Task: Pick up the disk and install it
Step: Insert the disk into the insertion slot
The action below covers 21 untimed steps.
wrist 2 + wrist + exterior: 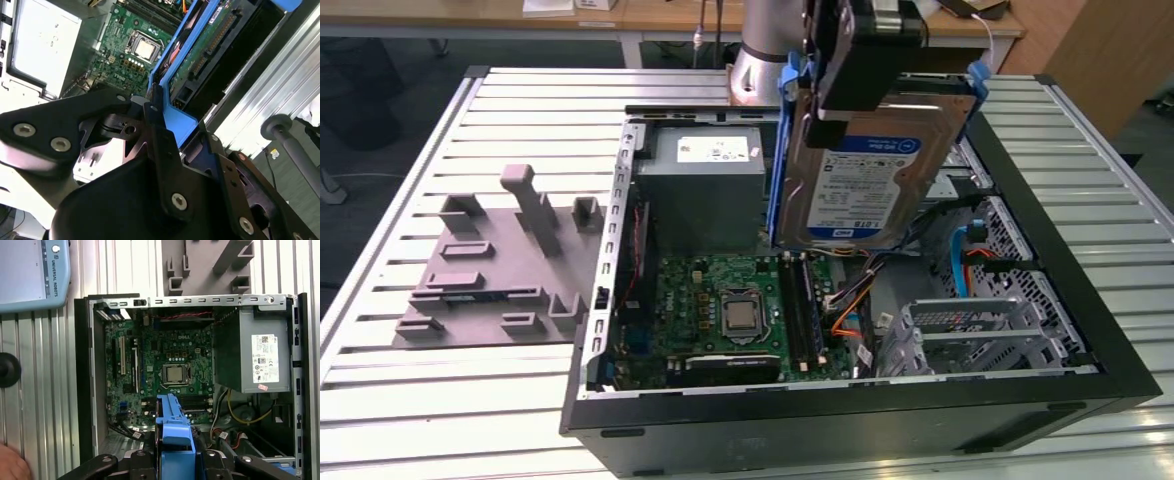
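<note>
The fingers clamp the disk by its top end — it hangs lengthwise below them, over the computer case.

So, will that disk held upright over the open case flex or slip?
Probably stiff: the disk hangs flat and unbent from the tool. Its metal body suggests weight. The pinched blue rail looks smooth plastic, so it might slip.

We find the computer case lying open on the desk, with the fixture plate beside it at the exterior view's left. Inside, the power supply sits behind the motherboard, and the drive cage lies toward the exterior view's right. Above them the disk hangs upright, clamped in the gripper.
</note>
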Each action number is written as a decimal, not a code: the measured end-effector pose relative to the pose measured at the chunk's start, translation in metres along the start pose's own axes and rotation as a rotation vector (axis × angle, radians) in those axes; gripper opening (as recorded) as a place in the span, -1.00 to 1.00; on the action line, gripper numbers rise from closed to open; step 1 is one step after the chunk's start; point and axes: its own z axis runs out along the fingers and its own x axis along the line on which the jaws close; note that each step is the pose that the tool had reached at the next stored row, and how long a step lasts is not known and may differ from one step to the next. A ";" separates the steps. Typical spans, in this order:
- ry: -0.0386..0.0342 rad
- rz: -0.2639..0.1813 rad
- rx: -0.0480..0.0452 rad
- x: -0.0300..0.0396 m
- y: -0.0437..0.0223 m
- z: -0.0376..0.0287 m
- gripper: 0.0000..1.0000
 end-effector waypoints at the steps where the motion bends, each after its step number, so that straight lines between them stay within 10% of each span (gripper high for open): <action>1: 0.0000 0.000 -0.0001 0.0000 -0.0018 0.0002 -0.27; 21: 0.0042 0.000 -0.0011 0.0270 -0.0158 0.0035 -0.27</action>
